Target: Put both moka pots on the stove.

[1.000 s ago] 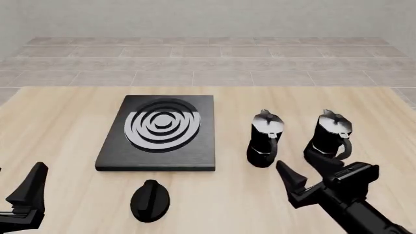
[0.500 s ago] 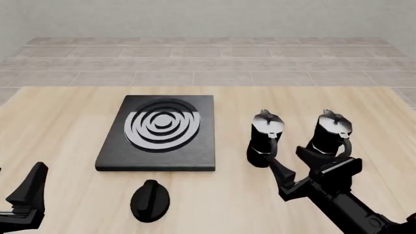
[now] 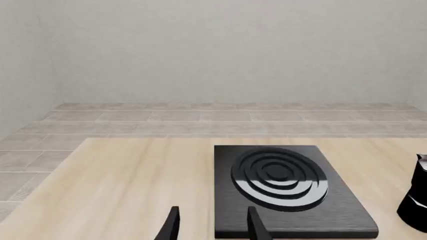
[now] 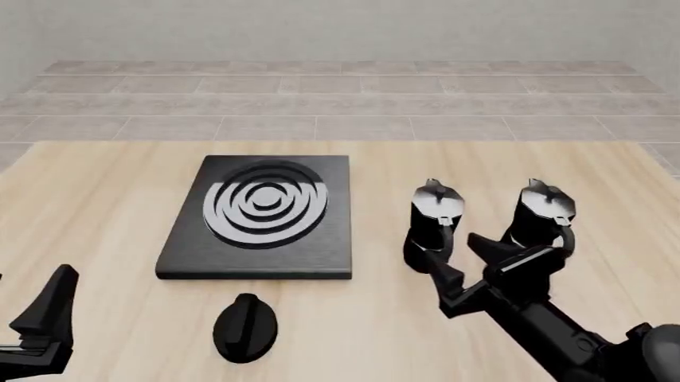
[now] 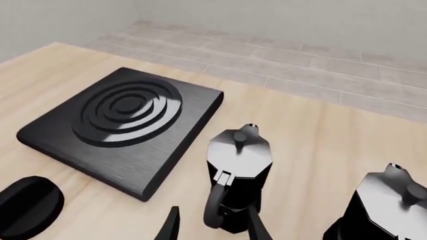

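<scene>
Two black moka pots stand upright on the table right of the stove [image 4: 187, 256]: the nearer-to-stove pot [image 4: 432, 227] and the outer pot [image 4: 542, 216]. My right gripper [image 4: 466, 263] is open, just in front of the gap between them, close to the first pot's handle. In the right wrist view that pot [image 5: 240, 170] sits straight ahead of the open gripper [image 5: 213, 231], the other pot [image 5: 387, 205] beside it. My left gripper [image 4: 43, 326] is open at the near left edge, far from both pots. Its wrist view shows the stove [image 3: 293, 222] and one pot's edge [image 3: 417, 200].
A small black oval knob [image 4: 245, 327] lies on the wood in front of the stove, also seen as the knob [image 5: 27, 202] in the right wrist view. A tiled floor and pale wall lie beyond the table's far edge.
My right gripper has moved forward and left, from the near right toward the two pots. The left gripper, the pots and the stove have stayed put.
</scene>
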Controlling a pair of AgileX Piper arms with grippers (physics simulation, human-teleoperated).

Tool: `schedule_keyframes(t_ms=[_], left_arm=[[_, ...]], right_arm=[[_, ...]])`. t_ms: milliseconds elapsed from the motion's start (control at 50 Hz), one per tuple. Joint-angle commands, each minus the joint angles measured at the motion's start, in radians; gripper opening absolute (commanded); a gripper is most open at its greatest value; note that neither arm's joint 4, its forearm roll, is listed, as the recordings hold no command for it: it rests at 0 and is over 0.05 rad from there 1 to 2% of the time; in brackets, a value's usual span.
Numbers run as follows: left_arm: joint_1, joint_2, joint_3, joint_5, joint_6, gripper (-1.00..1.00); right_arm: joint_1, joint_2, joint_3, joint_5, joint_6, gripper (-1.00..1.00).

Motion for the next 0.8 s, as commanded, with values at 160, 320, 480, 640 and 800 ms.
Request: schedule_keyframes(t_ms=[160, 320, 480, 640, 800], left_arm=[[0.0, 0.0, 0.0, 0.0, 0.0, 1.0], [0.001, -0.007, -0.003, 0.009, 0.0, 1.0], [0.001, -0.007, -0.003, 0.009, 0.0, 1.0], [0.001, -0.004, -0.001, 0.004, 0.0, 1.0], [0.001, -0.003, -0.001, 0.003, 0.0, 1.0]], right_arm=[[0.004, 0.06, -0.046, -0.001, -0.009, 1.0], [0.006, 0.072, -0.054, -0.001, -0.009, 1.0], [0.006, 0.09, -0.067, -0.001, -0.013, 1.0], [0.005, 0.097, -0.072, -0.001, -0.015, 1.0], [0.0, 0.11, -0.084, -0.001, -0.016, 1.0]])
